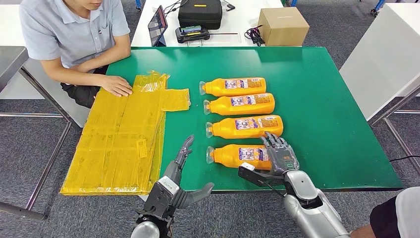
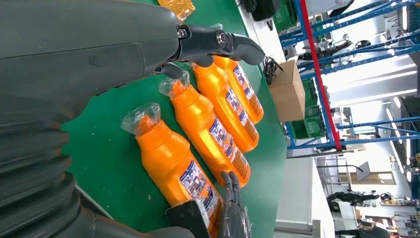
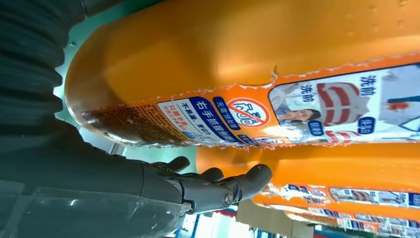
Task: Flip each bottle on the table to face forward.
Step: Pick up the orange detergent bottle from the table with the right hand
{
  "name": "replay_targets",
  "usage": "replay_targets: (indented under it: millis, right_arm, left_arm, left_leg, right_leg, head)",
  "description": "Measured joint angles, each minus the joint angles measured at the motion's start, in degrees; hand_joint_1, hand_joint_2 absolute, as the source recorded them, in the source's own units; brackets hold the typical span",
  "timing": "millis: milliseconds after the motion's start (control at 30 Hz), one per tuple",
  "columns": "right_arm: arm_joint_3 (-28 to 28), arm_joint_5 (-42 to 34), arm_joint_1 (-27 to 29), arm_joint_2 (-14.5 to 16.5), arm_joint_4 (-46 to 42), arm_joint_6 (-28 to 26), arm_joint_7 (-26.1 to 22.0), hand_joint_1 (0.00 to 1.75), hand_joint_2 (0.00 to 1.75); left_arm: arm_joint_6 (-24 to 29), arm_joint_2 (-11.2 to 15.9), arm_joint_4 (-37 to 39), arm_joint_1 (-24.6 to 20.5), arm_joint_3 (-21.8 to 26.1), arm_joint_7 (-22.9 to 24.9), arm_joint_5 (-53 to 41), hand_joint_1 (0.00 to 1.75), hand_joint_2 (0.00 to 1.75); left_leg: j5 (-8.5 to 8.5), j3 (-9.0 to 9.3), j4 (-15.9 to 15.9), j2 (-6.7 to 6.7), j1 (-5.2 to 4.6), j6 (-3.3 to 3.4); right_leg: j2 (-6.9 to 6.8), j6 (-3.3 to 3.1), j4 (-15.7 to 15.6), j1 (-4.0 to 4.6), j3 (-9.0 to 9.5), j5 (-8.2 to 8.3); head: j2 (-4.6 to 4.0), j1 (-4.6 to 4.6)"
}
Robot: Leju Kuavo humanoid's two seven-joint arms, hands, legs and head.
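Just nearest bottle [image 1: 237,155] under right hand [image 1: 278,157]

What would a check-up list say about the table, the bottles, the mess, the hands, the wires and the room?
Surface: green table.
Job's things: four orange bottles lying in a column, caps toward the yellow-taped cardboard; the nearest bottle is at the right hand.
Clutter: flat cardboard covered in yellow tape, with a person's hand resting on it.
Hands: left hand open, beside the nearest bottle; right hand around that bottle's base end.
Cables: black cable bundle on the white table behind.
Surroundings: cardboard box, black case, grey carpet.
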Motion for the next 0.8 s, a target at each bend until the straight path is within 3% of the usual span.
replay_targets:
  millis: [67, 100, 200, 233, 333, 633, 800]
  right_arm:
    - [0.2, -0.5, -0.5, -0.3, 0.3, 0.6, 0.0, 0.0, 1.75]
    - [0.4, -1.0, -0.8, -0.5, 0.5, 1.2, -0.2, 0.35, 1.75]
    - [1.3, -5.2, -1.8, -2.0, 1.6, 4.4, -1.6, 1.64, 1.75]
    - [1.6, -6.6, -2.0, -2.6, 1.8, 5.5, -2.1, 1.71, 1.75]
    - [2.3, -9.2, -2.6, -3.9, 2.1, 6.9, -2.8, 1.66, 1.75]
    - [2.9, -15.6, -3.1, -6.2, 2.1, 9.4, -4.7, 1.75, 1.75]
    - [2.3, -22.4, -2.9, -7.2, 2.2, 10.4, -8.4, 1.75, 1.75]
  left_arm:
    - [0.0, 0.0, 0.0, 0.0, 0.0, 0.0, 0.0, 0.0, 1.75]
    - [0.0, 0.0, 0.0, 0.0, 0.0, 0.0, 0.0, 0.0, 1.75]
    - [-0.1, 0.0, 0.0, 0.0, 0.0, -0.1, 0.1, 0.0, 1.75]
    - [-0.1, 0.0, 0.0, 0.0, 0.0, -0.2, 0.1, 0.0, 1.75]
    - [-0.1, 0.0, 0.2, -0.1, 0.0, -0.4, 0.3, 0.0, 1.75]
    - [-0.1, 0.0, 1.4, -0.7, -0.1, -1.3, 1.5, 0.0, 1.75]
    - [0.9, -0.1, 2.2, -1.5, -0.1, -3.2, 3.4, 0.0, 1.75]
  left_leg:
    - [0.0, 0.01, 0.0, 0.0, 0.0, 0.0]
    - [0.01, 0.02, 0.0, 0.0, 0.0, 0.01]
    - [0.02, 0.1, 0.0, -0.01, -0.01, 0.02]
    - [0.02, 0.12, 0.0, -0.01, -0.01, 0.02]
    - [0.01, 0.18, 0.0, -0.02, -0.01, 0.02]
    - [0.01, 0.29, 0.0, -0.02, -0.01, 0.02]
    - [0.0, 0.39, 0.0, -0.01, -0.01, 0.02]
  right_leg:
    - [0.0, 0.0, 0.0, 0.0, 0.0, 0.0]
    - [0.0, 0.0, 0.0, 0.0, 0.02, 0.0]
    - [-0.01, 0.0, 0.0, -0.01, 0.09, 0.0]
    - [-0.01, 0.0, 0.0, -0.01, 0.12, 0.0]
    - [-0.01, 0.0, 0.0, -0.01, 0.17, 0.0]
    - [-0.01, 0.0, 0.0, -0.01, 0.26, 0.0]
    - [0.0, 0.0, 0.0, 0.0, 0.34, 0.0]
  head:
    - [0.0, 0.01]
    - [0.0, 0.01]
    - [0.0, 0.01]
    - [0.0, 0.01]
    - [0.0, 0.01]
    - [0.0, 0.02]
    - [0.0, 0.02]
